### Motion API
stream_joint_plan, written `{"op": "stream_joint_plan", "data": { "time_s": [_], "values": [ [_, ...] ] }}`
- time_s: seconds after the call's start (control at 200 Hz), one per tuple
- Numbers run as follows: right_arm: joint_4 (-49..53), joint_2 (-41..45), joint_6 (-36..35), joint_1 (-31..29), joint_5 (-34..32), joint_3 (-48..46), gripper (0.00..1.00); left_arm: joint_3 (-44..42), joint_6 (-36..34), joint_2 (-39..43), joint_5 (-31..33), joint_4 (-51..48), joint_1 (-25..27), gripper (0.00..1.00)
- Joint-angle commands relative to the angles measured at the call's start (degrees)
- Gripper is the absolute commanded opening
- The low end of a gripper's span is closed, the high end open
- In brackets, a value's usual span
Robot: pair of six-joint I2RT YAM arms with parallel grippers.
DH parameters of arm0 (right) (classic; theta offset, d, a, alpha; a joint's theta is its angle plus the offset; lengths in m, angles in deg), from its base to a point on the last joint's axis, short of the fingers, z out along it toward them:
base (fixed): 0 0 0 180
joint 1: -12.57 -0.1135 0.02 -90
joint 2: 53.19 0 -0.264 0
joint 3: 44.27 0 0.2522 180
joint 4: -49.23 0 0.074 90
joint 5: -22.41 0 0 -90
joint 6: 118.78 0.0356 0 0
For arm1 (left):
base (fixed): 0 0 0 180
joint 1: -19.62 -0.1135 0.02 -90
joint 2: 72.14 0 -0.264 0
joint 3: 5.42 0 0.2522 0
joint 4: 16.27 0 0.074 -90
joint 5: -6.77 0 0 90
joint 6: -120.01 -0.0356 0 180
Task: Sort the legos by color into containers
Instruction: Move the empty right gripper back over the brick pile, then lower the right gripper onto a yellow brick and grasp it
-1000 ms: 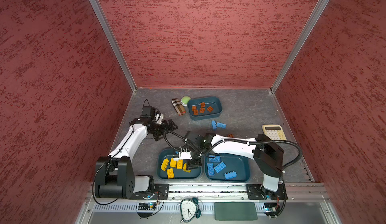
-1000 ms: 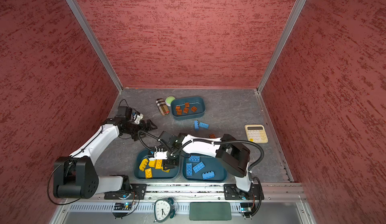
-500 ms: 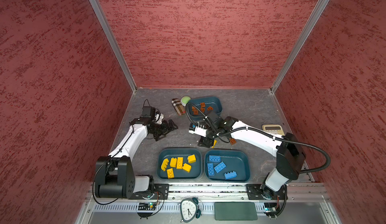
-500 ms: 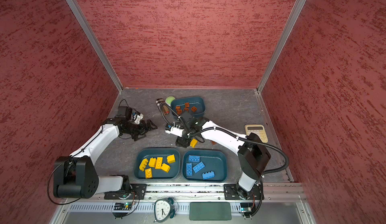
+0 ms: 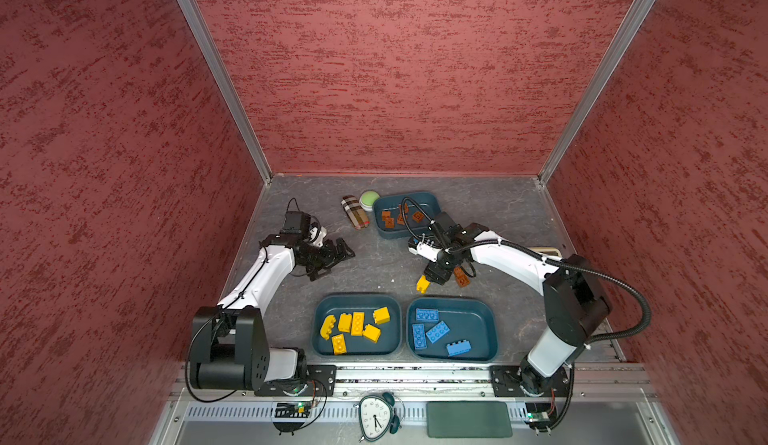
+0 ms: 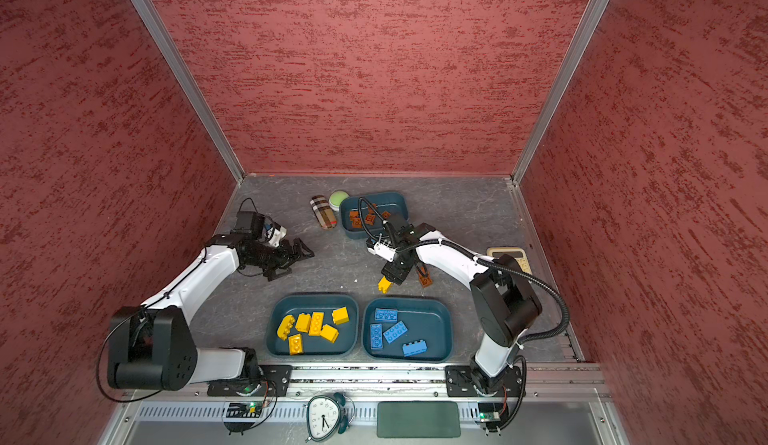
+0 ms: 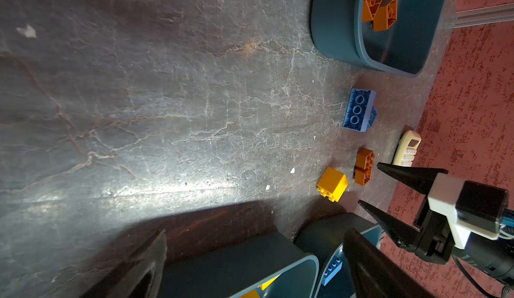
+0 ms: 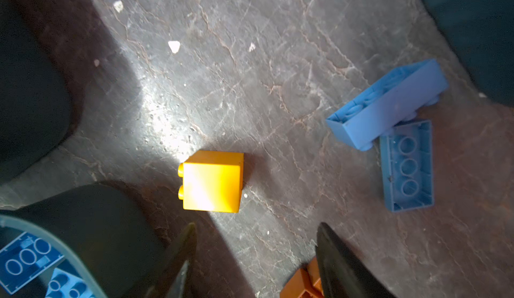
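At 6 o'clock on the desk [image 5: 374, 266], a large teal tub [image 5: 357, 297] holds six yellow bricks [image 5: 357, 323]. The twin tub [image 5: 478, 322], at its 3 o'clock, holds four blue bricks [image 5: 437, 332]. The smaller tub [image 5: 428, 204], at 12 o'clock, holds brown bricks [image 5: 390, 219]. Loose mid-desk are a single yellow brick [image 5: 423, 285] on its side, a brown pair [image 5: 462, 279] at its 3 o'clock, and two touching blue ones [image 8: 389, 107].

Front left tub [image 5: 328, 308] and front right tub [image 5: 473, 326] sit side by side, bricks [image 5: 357, 323] inside both; the third tub [image 5: 428, 204] stands behind them, loose bricks [image 5: 422, 285] lying between.
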Motion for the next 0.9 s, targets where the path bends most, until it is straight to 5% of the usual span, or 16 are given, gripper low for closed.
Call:
{"op": "stream_joint_plan", "data": {
  "time_s": [0.0, 0.897],
  "values": [
    [1.6, -1.1, -4.0, 0.0, -2.8, -1.9, 0.68, -0.2, -1.1, -0.7, 0.3, 0.4, 0.3, 0.99],
    [-7.6, -8.1, -10.5, -3.9, -3.8, 0.9, 0.7, 0.1, -1.7, -1.6, 1.5, 0.1, 0.9, 0.99]
  ]
}}
